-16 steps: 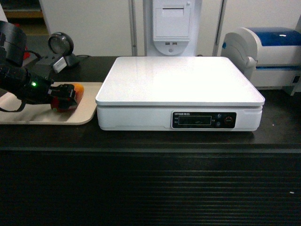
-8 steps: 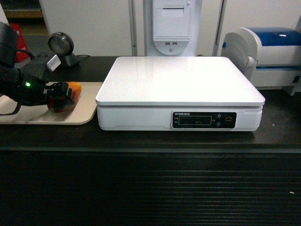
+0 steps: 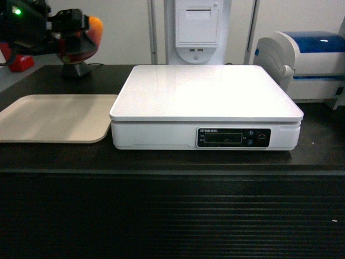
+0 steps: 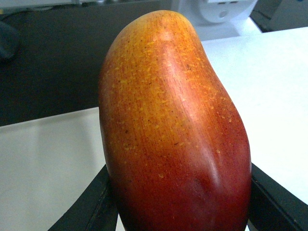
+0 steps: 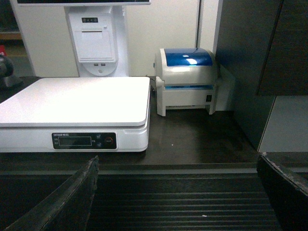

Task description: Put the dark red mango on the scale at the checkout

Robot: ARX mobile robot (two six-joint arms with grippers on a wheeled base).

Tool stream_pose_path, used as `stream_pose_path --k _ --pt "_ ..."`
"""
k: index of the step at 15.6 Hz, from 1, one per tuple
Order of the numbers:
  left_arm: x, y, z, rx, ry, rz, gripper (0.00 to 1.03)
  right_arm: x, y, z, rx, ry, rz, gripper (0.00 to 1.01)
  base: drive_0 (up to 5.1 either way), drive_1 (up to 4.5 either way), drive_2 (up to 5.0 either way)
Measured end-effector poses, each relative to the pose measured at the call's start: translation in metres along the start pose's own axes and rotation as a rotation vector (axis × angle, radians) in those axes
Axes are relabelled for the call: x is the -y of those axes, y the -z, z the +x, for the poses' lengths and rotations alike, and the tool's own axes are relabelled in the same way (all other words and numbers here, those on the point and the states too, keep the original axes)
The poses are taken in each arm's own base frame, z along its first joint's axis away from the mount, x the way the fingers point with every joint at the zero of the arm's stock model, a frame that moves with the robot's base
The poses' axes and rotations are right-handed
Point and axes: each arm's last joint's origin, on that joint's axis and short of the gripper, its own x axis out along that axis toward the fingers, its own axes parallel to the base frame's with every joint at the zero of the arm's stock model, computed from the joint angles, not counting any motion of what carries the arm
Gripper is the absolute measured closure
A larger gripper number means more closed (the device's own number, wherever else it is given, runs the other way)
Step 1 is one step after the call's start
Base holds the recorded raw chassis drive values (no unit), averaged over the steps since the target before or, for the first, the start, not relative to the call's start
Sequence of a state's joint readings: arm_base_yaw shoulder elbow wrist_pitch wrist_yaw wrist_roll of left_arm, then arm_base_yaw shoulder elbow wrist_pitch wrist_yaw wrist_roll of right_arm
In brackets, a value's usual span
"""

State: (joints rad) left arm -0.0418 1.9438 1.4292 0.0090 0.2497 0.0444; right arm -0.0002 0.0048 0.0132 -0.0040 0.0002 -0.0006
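The dark red mango [image 3: 81, 40] hangs high at the upper left, held in my left gripper [image 3: 75, 32], well above the beige tray [image 3: 54, 118]. In the left wrist view the mango [image 4: 173, 130] fills the frame, red below and orange-yellow at its tip, clamped between the two black fingers [image 4: 91, 202]. The white scale [image 3: 207, 102] sits mid-counter on the black checkout [image 3: 172, 210], its top bare; it also shows in the right wrist view as the scale [image 5: 77, 103]. My right gripper [image 5: 183, 192] is open in front of the ribbed checkout front [image 5: 178, 211], holding nothing, and is out of the head view.
A white-and-blue printer [image 3: 304, 62] stands right of the scale. A white receipt unit [image 3: 197, 29] rises behind the scale. A round black scanner stand [image 3: 75, 69] sits behind the tray at the back left. A dark cabinet wall [image 5: 260, 57] closes the right side.
My left gripper has lifted the mango off the beige tray and carried it straight up to the upper left of the head view. The tray now lies bare.
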Motion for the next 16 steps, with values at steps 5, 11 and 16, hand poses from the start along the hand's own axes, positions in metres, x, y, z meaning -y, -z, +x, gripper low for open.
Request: stream_pose_path --k 5,11,16 --pt "0.08 -0.015 0.012 0.016 0.094 -0.015 0.43 0.0 0.0 0.0 0.0 0.0 0.0 0.03 0.0 0.0 0.0" --pt "0.15 0.001 0.057 -0.115 0.129 -0.031 0.43 0.0 0.0 0.0 0.0 0.0 0.0 0.03 0.0 0.0 0.0" --pt "0.182 0.011 0.101 -0.228 0.083 -0.091 0.43 0.0 0.0 0.0 0.0 0.0 0.0 0.03 0.0 0.0 0.0"
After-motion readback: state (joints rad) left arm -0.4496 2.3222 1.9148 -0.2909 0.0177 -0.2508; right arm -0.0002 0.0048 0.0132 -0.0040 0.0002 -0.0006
